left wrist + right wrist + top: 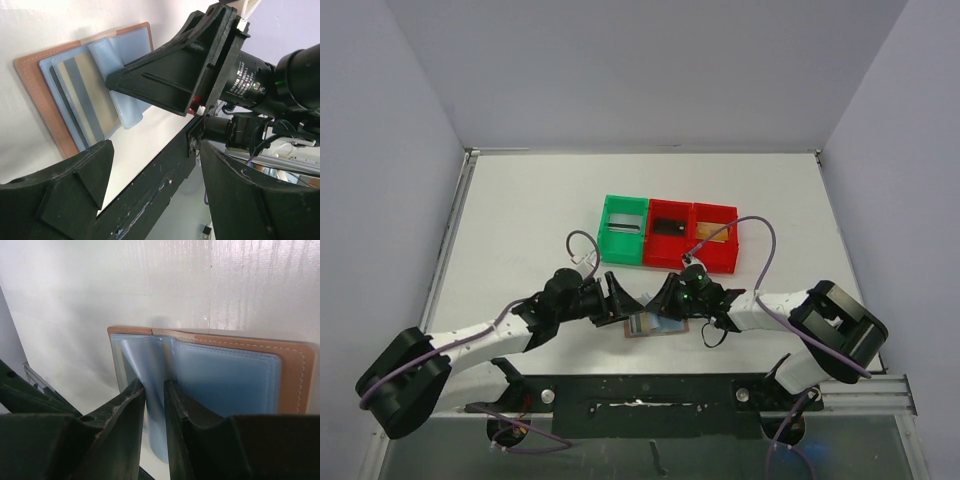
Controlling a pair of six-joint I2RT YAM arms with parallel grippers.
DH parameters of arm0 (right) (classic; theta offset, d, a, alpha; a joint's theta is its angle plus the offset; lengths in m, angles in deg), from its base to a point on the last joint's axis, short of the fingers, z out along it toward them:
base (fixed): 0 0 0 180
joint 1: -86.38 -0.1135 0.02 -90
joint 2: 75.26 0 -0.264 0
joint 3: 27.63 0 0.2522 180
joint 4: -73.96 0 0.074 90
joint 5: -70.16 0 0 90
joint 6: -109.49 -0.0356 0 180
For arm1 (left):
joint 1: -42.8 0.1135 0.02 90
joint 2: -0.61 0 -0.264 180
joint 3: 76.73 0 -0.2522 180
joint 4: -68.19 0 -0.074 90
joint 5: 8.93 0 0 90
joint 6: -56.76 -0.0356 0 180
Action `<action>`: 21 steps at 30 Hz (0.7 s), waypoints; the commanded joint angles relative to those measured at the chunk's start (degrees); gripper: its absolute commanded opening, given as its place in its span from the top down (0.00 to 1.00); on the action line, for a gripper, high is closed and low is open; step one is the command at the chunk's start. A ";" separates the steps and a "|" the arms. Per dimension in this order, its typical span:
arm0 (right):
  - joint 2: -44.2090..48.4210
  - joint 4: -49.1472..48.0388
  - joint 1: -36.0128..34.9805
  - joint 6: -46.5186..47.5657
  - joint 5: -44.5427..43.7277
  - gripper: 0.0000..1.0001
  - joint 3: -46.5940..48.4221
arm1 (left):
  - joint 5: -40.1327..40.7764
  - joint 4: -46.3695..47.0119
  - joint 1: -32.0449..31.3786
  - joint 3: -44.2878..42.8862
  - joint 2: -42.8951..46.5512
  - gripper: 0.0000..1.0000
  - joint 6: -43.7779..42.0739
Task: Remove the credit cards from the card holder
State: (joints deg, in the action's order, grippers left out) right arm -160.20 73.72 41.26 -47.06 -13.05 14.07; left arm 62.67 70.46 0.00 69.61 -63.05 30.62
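Plausibly, the card holder (240, 375) could be dragged by its pocket leaf (156, 357), pinched in the jaws of the right gripper (154, 407), the left gripper (155, 160) being spread empty.

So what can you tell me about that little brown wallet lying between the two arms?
The card holder lies open and flat on the white table. Outside it looks like stitched brown leather; inside are pale blue-grey pockets, one holding a beige card with a grey stripe. The right gripper pinches a loose blue leaf of it; the open left gripper hangs nearby, not touching.
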 commanded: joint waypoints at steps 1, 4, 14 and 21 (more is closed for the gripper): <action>0.86 -2.54 0.63 -1.47 0.84 0.76 -1.60 | 1.35 13.75 -1.34 -0.56 -5.69 0.32 2.41; 0.75 -3.64 0.73 -1.99 1.23 0.75 -2.13 | 1.09 17.32 -2.07 -1.64 -9.57 0.32 2.51; 1.07 -3.91 1.49 -1.93 1.85 0.73 -2.48 | 4.73 23.12 -4.90 -1.06 -18.37 0.35 4.58; 2.10 -4.14 1.87 -2.37 2.04 0.71 -2.91 | 6.39 24.94 -6.31 -2.01 -22.76 0.40 5.55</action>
State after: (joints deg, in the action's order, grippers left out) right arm -159.90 69.96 42.59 -49.22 -10.80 12.02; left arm 66.46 89.70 -5.55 69.10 -84.91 35.36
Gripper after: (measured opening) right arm 0.280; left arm 0.604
